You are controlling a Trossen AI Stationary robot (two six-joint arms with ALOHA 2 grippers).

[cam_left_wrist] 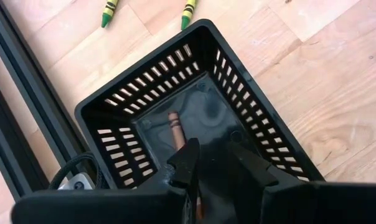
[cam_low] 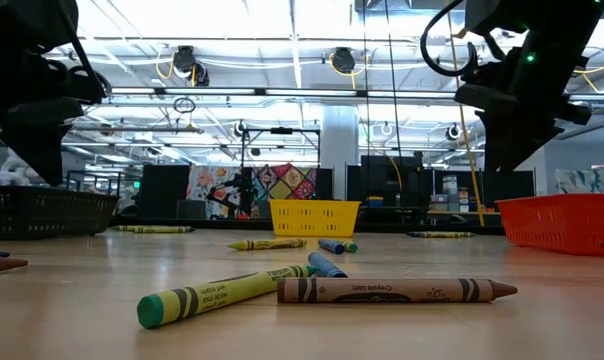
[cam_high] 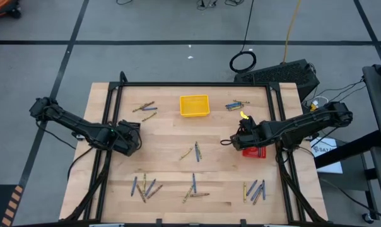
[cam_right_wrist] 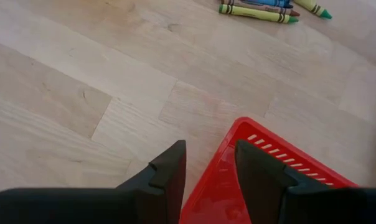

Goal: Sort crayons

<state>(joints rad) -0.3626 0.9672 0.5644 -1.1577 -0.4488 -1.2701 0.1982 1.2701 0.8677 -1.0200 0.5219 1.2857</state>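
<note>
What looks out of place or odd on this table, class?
Nothing is spilled or broken. Crayons lie scattered loose across the table, unsorted; only one brown crayon shows in the black tray.

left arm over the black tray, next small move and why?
Probably lift the left end effector straight up out of the black tray: its fingers are parted and a brown crayon already lies on the tray floor, so the drop looks done. Loose crayons remain on the table.

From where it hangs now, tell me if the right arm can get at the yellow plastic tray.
Probably yes. The right gripper, jaws open and empty, hangs beside the red tray; only bare wood lies between it and the yellow tray.
</note>
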